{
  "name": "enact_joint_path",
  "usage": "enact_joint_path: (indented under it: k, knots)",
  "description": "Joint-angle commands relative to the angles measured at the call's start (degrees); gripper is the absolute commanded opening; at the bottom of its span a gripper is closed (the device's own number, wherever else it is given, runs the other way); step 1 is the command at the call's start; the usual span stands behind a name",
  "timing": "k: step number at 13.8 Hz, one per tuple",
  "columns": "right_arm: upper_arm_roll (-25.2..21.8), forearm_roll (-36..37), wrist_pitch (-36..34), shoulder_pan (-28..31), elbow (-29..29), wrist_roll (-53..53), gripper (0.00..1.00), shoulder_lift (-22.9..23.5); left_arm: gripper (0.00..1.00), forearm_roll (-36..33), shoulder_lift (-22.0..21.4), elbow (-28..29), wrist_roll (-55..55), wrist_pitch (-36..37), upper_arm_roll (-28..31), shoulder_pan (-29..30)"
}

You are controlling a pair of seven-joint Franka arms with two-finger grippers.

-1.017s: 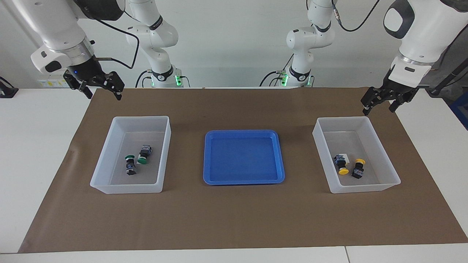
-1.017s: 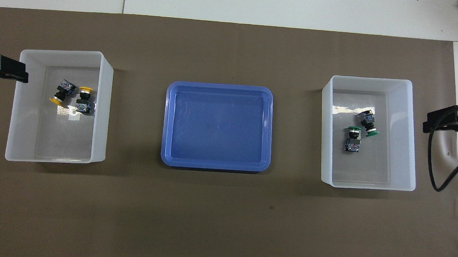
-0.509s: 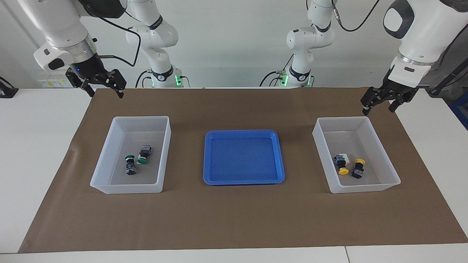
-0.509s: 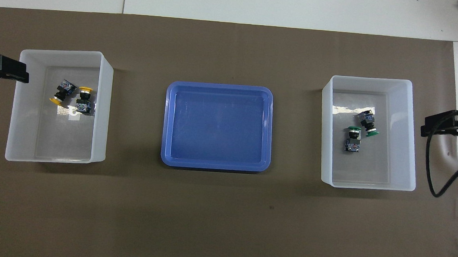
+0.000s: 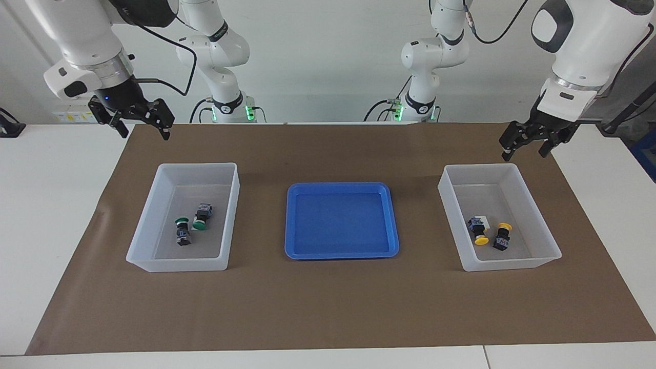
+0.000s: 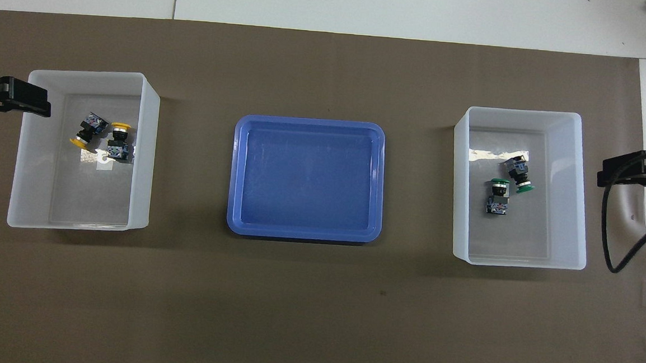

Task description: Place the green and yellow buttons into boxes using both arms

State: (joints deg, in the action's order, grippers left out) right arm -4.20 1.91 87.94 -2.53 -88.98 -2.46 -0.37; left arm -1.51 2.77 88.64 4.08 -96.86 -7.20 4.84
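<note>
Two green buttons point(image 5: 190, 225) are lying on their sides, just beside each other, on the floor of a translucent white box point(image 5: 154, 220) that is sitting toward the right arm's end of the table. In the overhead view the same pair point(image 6: 507, 183) is resting in the half of that box point(image 6: 580, 191) farther from the robots. Two yellow buttons point(image 5: 489, 233) are lying tipped over, close together, in a second translucent white box point(image 5: 533, 210) toward the left arm's end of the table, beside a small white scrap on the box floor. A blue tray point(image 5: 292, 220) is sitting between the two boxes at the middle of the brown mat point(image 5: 328, 307), which is covering most of the white table point(image 5: 41, 205).

The right gripper point(image 5: 137, 123) is hanging in the air by the mat's side edge at the right arm's end, its fingers spread apart and holding nothing. The left gripper point(image 5: 528, 141) is hanging over the mat near the side edge at the left arm's end, well above the level of that box's rim; its fingers are also parted and gripping nothing. From overhead, only the tips of the left gripper point(image 6: 14, 98) and the right gripper point(image 6: 632, 169) are showing at the picture's side edges.
</note>
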Motion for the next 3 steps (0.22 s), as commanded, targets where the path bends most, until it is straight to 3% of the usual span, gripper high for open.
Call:
enact_joint_path:
  k: [1, 3]
  knots:
    - [0.9, 0.3, 1.3, 0.9, -1.7, -1.1, 1.0, -1.2, 1.0, 0.6, -1.9, 1.9, 0.8, 1.8, 0.4, -1.2]
    - [0.9, 0.3, 0.9, 0.9, -1.9, -1.1, 1.0, -1.3, 1.0, 0.7, -1.9, 1.9, 0.4, 2.1, 0.3, -1.2]
